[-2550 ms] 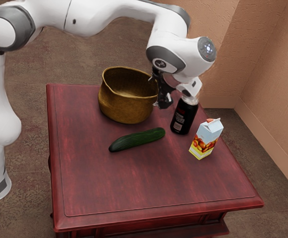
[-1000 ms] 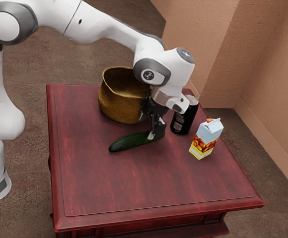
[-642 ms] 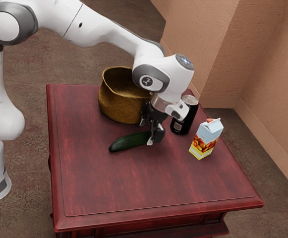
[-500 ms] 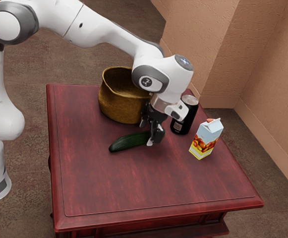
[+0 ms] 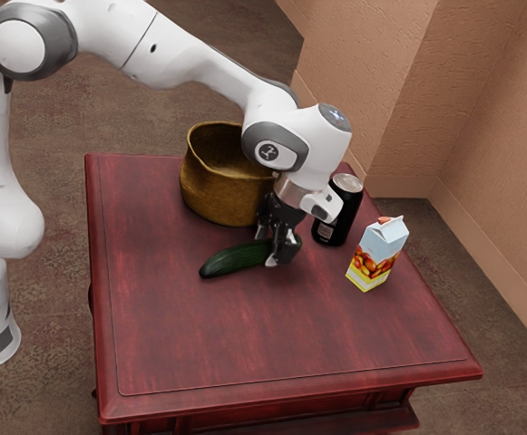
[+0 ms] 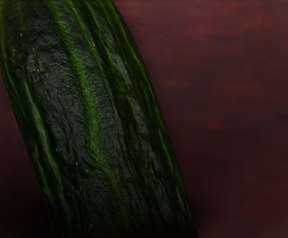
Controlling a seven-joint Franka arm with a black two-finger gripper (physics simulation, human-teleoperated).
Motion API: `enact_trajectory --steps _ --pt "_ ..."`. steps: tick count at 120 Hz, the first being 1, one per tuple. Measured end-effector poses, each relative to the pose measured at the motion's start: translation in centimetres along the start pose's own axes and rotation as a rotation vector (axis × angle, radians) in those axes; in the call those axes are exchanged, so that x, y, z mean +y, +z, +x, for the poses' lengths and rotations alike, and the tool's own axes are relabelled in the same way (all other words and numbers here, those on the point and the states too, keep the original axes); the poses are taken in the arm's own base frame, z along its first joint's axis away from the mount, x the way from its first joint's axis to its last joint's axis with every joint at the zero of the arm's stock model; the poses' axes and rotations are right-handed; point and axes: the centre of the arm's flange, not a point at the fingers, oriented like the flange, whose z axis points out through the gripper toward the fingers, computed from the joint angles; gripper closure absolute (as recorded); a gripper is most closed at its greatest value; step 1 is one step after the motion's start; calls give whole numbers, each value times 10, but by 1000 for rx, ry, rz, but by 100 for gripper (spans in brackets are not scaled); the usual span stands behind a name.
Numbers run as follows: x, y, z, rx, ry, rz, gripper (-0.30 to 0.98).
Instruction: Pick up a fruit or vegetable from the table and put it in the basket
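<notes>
The tool (image 5: 267, 249) was around the cucumber (image 5: 230, 261); whether it had squeezed inward yet for the lift toward the golden basket (image 5: 219, 197) could not be told.

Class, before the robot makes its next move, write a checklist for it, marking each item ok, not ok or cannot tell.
1. Pincer positioned at the cucumber: ok.
2. Cucumber securely gripped: cannot tell.
3. Cucumber inside the brass-coloured basket: not ok, it is outside, by the table surface.
4. Basket upright: ok.
5. Inside of basket fully visible: not ok, the arm hides part.
6. Black can and juice carton upright: ok.
</notes>
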Motion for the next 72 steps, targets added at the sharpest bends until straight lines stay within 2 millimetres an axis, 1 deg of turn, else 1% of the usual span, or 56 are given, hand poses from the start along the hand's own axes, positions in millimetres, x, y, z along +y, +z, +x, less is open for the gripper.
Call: enact_trajectory --steps 15,24,40,56,72 --pt "0 3 0 -6 2 -3 27" --pt "-4 6 1 -11 -5 -6 29" --pt "-6 7 1 -13 -7 -6 35" --pt "-7 7 2 -6 0 10 45" --pt "-9 7 3 -2 -1 20 47"
